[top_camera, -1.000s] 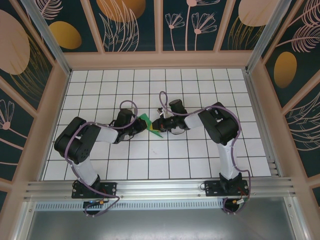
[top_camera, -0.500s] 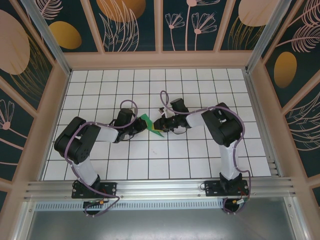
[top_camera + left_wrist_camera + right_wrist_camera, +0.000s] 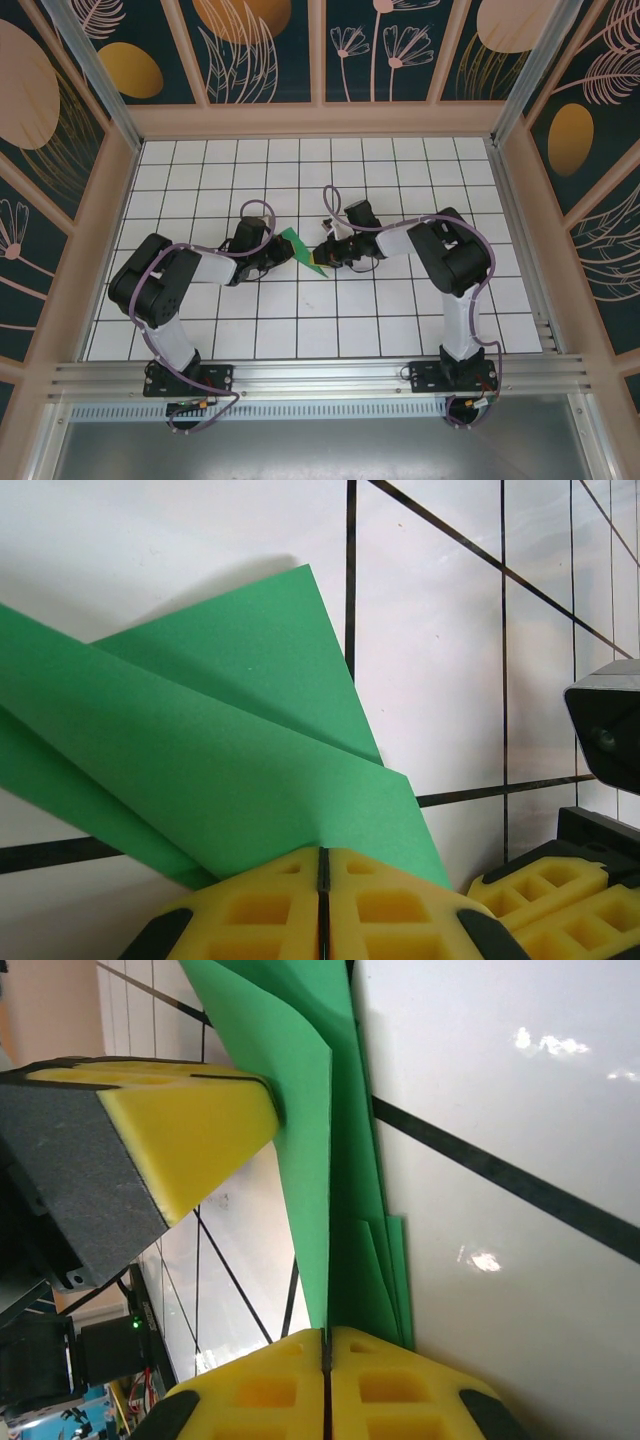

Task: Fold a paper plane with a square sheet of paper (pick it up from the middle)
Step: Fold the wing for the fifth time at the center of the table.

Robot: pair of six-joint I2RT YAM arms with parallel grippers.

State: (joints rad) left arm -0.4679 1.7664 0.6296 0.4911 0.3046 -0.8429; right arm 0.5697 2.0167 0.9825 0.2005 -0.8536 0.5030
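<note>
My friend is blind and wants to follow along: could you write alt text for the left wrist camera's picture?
The folded green paper, layered in creases, is pressed down under the closed yellow fingers of the left gripper at the bottom edge. Behind lies a white table with black grid lines; the right gripper sits lower right.

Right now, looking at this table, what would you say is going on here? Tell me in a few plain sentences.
Two robot arms are working on a green paper in the middle of the tiled table. The left gripper is shut and presses down on top of it, and the right gripper is shut on it from the opposite side, running along the fold. The paper already shows several folded layers and looks partly raised off the surface, but it is not yet a finished plane.
</note>
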